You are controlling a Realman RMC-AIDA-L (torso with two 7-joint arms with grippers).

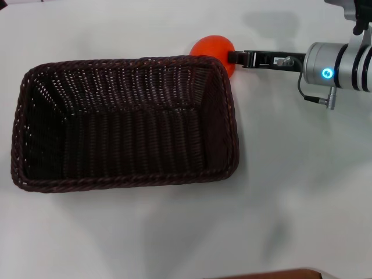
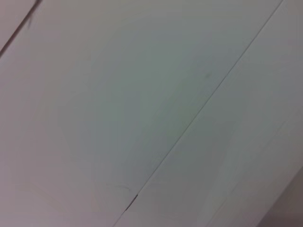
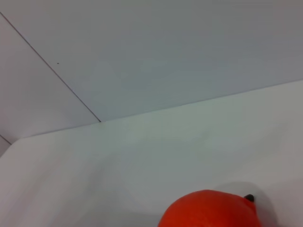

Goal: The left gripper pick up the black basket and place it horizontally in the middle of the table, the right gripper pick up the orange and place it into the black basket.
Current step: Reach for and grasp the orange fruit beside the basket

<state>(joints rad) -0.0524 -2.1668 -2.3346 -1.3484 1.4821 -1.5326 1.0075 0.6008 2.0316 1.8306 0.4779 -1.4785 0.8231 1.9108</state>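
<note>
The black basket [image 1: 125,125] lies lengthwise across the middle of the table [image 1: 290,192], open side up and empty. The orange [image 1: 213,49] sits just behind the basket's far right corner, partly hidden by the braided rim. It also shows at the bottom edge of the right wrist view [image 3: 210,210]. My right gripper [image 1: 233,57] reaches in from the right at the height of the orange, and its black tip meets the orange's right side. The left gripper is out of view, and the left wrist view shows only pale flat surface.
The silver wrist with its blue ring light [image 1: 327,73] and a thin cable hangs over the table's far right. A brown edge [image 1: 273,274] shows at the near side of the table. White tabletop lies in front of and to the right of the basket.
</note>
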